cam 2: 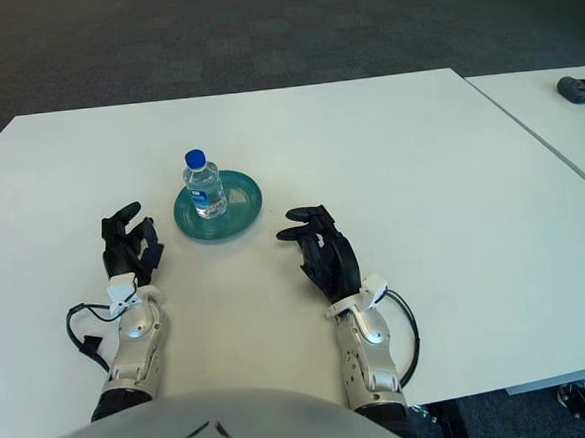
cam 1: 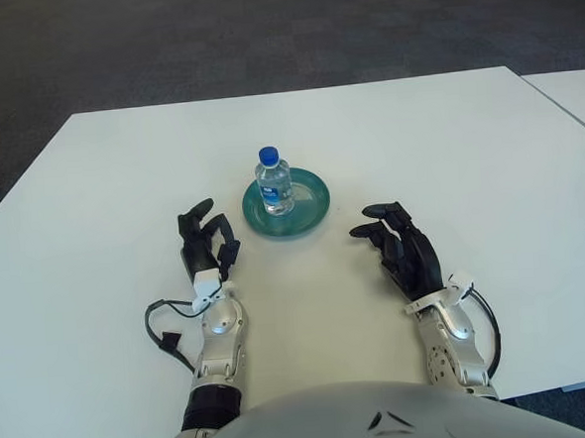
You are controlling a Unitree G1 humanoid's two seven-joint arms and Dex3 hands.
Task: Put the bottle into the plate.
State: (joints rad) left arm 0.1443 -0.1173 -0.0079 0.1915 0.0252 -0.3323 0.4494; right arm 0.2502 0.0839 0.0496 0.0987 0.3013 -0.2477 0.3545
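A clear water bottle point(cam 1: 275, 184) with a blue cap stands upright in the teal plate point(cam 1: 309, 202), toward its left side. My left hand point(cam 1: 205, 239) is above the table to the lower left of the plate, fingers relaxed and holding nothing, a short gap from the rim. My right hand point(cam 1: 398, 244) is above the table to the lower right of the plate, fingers loosely spread and empty. Neither hand touches the bottle or the plate.
The white table point(cam 1: 417, 142) spreads around the plate. A second white table point(cam 2: 554, 114) stands at the right, with a dark object point(cam 2: 580, 89) on it. A black cable point(cam 1: 170, 326) loops beside my left wrist. Dark carpet lies beyond the far edge.
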